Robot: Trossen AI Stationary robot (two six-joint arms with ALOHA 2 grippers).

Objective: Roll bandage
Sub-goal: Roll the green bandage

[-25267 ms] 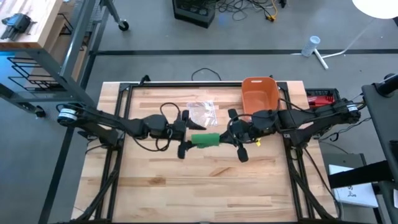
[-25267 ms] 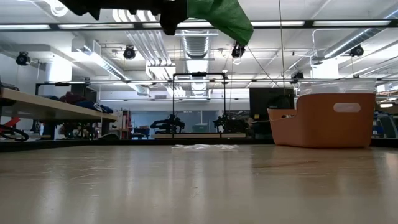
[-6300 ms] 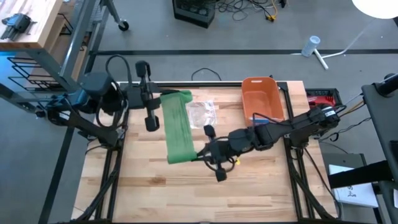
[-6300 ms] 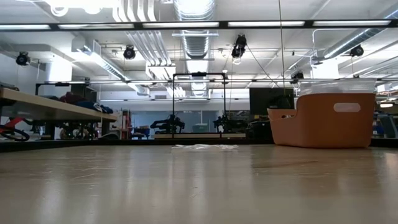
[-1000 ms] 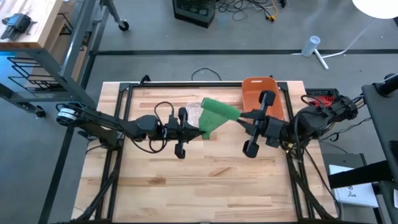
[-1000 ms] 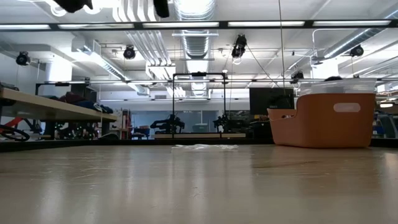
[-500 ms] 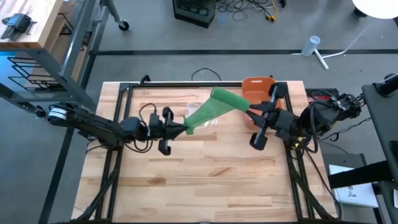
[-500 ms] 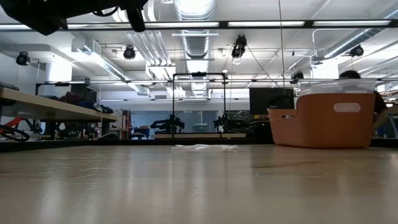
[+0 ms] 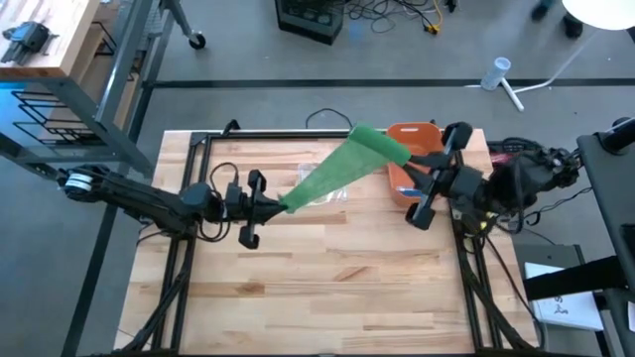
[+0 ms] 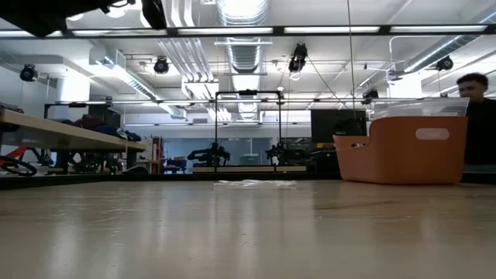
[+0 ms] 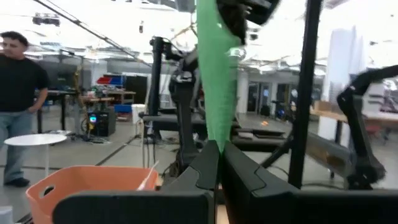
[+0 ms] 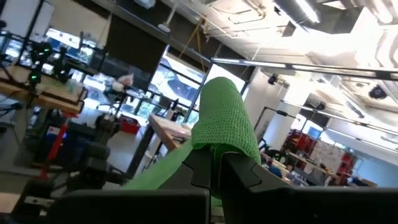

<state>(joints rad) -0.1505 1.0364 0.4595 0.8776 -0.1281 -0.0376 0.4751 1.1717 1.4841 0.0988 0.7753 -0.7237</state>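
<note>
A green bandage (image 9: 332, 177) stretches in the air above the table, from a narrow bunched end at the left up to a rolled end (image 9: 375, 144) at the far right. My left gripper (image 9: 281, 206) is shut on the narrow end. My right gripper (image 9: 399, 160) is shut on the rolled end, above the orange bin (image 9: 417, 139). In the right wrist view the roll (image 12: 222, 118) sits on top of my fingers. In the left wrist view the strip (image 11: 216, 81) rises away from my fingers. My left gripper pinches the strip's bunched free end (image 11: 214, 138) between its two fingers, coming about level from the table's left. The strip is clear of the table and runs taut up to the roll. My right gripper pinches the rolled end (image 12: 214, 144) between its two fingers, coming from the table's right, slightly upward. The roll lies across the fingers, lifted clear, with the strip (image 12: 155, 169) trailing down toward the other arm.
A clear plastic wrapper (image 9: 322, 188) lies on the wooden table (image 9: 327, 288) under the strip. The orange bin (image 10: 403, 151) stands at the far right. A person (image 10: 477, 105) shows behind the bin.
My left gripper has drawn back toward the table's left edge with the narrow end. My right gripper has gone toward the far right corner with the roll. The bandage between them has grown from a short piece into a long taut strip.
</note>
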